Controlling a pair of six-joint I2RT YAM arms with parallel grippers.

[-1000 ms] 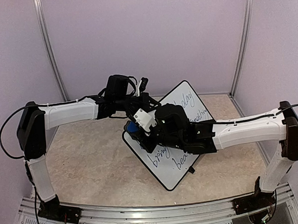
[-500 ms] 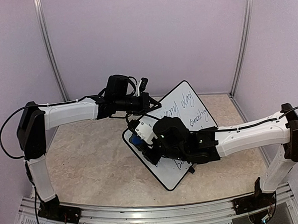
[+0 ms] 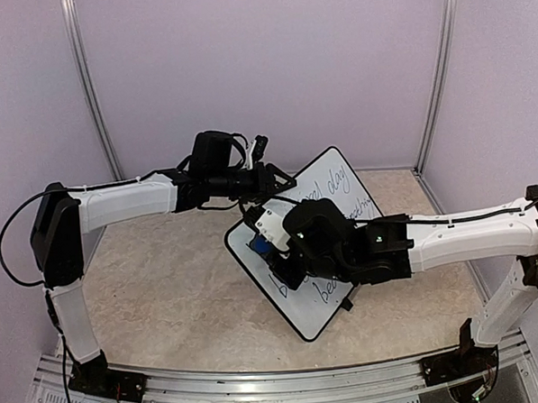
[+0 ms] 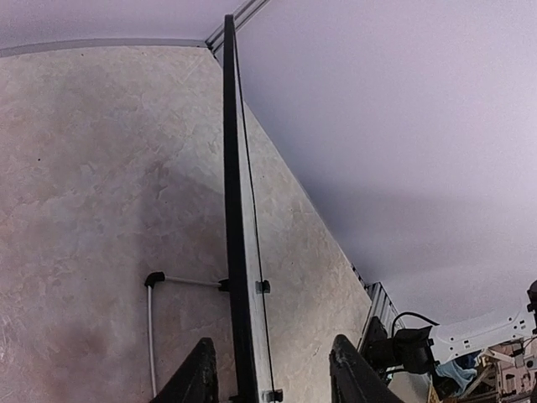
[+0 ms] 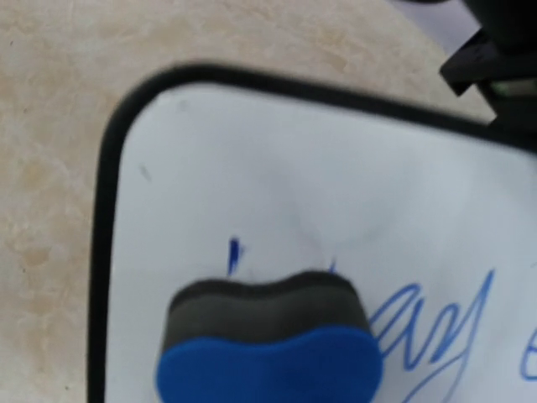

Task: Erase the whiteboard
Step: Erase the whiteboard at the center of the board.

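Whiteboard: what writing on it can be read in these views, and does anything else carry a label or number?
"day": blue handwriting on the whiteboard, far end, top view.
"bea": near its lower edge, cut off by the right arm.
Remaining handwriting, top and right wrist views: covered or blurred, unreadable.
The eraser shows no readable label.

The left gripper [image 4: 273, 342] has its fingers apart, one on each side of the whiteboard [image 4: 236, 210]. The board is seen edge-on, its thin black rim running straight ahead of the hand. The rim is nearer the finger on the view's left, and neither finger clearly touches it. The beige table [image 4: 84, 185] lies beyond.
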